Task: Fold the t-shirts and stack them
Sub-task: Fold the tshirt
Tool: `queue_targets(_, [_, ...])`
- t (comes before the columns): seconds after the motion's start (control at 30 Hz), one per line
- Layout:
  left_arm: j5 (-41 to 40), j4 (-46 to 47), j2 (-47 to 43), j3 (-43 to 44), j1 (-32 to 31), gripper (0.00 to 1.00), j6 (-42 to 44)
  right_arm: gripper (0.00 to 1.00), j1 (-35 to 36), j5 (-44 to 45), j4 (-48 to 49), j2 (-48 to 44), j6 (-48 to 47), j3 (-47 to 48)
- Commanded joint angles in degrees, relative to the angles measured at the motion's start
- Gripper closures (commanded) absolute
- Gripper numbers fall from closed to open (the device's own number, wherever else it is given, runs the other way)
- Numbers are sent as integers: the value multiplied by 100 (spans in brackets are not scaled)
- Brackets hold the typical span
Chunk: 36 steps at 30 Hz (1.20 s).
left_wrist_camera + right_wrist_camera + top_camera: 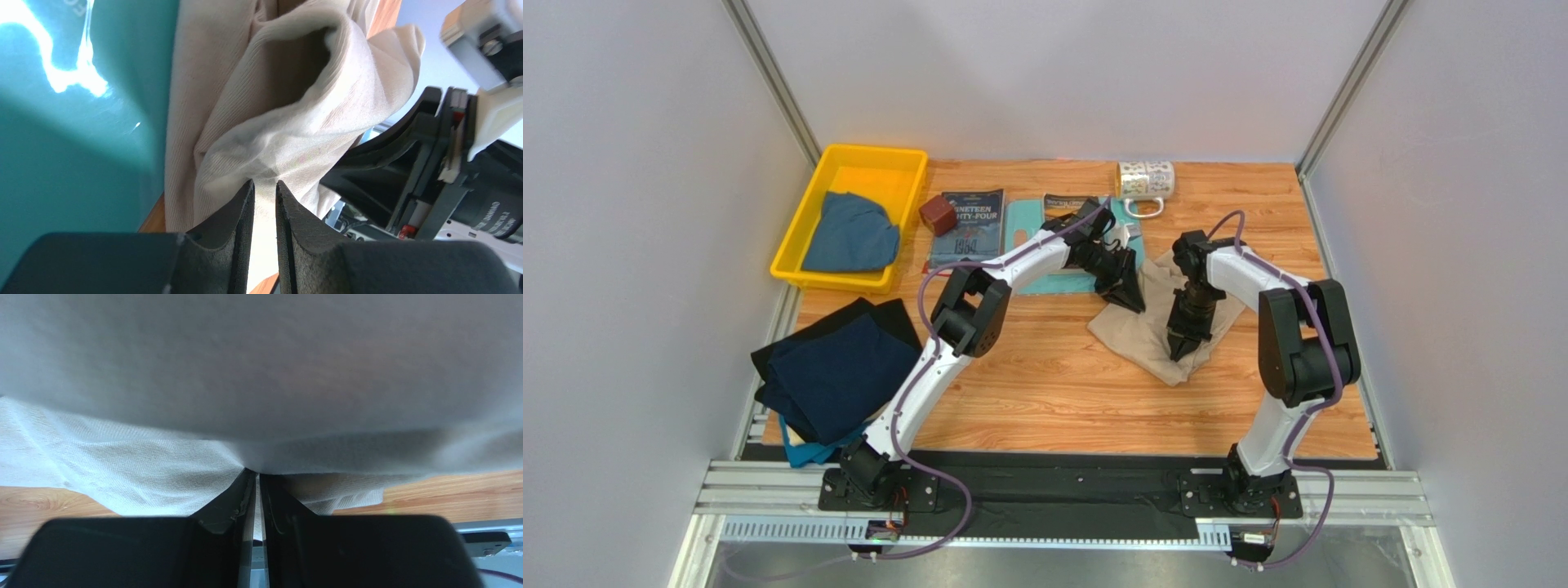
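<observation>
Crumpled beige t-shirt (pixel 1130 328), centre-right

Left arm (pixel 913 390): your white links, black joints.
Right arm (pixel 1264 277): your matching white and black.
Cables (pixel 918 288): thin purple-grey, one looping along each of your arms.
Left gripper (pixel 1124 298), right gripper (pixel 1182 347): your black tapered wedges.
Fingers (pixel 224 242): matte, dark grey, grainy.
Lettering (pixel 494 214): small, white, on your black motor housing.
</observation>
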Motion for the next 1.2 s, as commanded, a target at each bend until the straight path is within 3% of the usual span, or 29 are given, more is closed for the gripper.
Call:
queue_targets(0.0, [-259, 166, 145, 69, 22, 74, -212, 87, 88, 94, -483, 29, 149, -265])
queue_targets(0.17, [-356, -19, 84, -53, 154, 74, -142, 87, 88, 138, -748, -620, 158, -318])
queue_targets(0.47, [-321, -221, -110, -264, 277, 74, 16, 85, 80, 531, -1073, -972, 79, 51])
queue_targets(0.6, [-189, -64, -496, -571, 426, 74, -27, 75, -60, 797, -1126, -1061, -9, 586])
queue_targets(0.77, [-101, 77, -1199, -1098, 462, 73, -1, 71, -412, 841, -1240, -473, -282, 1499])
queue_targets(0.93, [-144, -53, -1823, -1635, 444, 73, 200, 71, -605, 912, -1004, 115, -396, 1791])
queue_targets(1.17, [-31, -537, -1833, -1759, 418, 73, 614, 74, -650, 673, -704, 1083, -326, 1932])
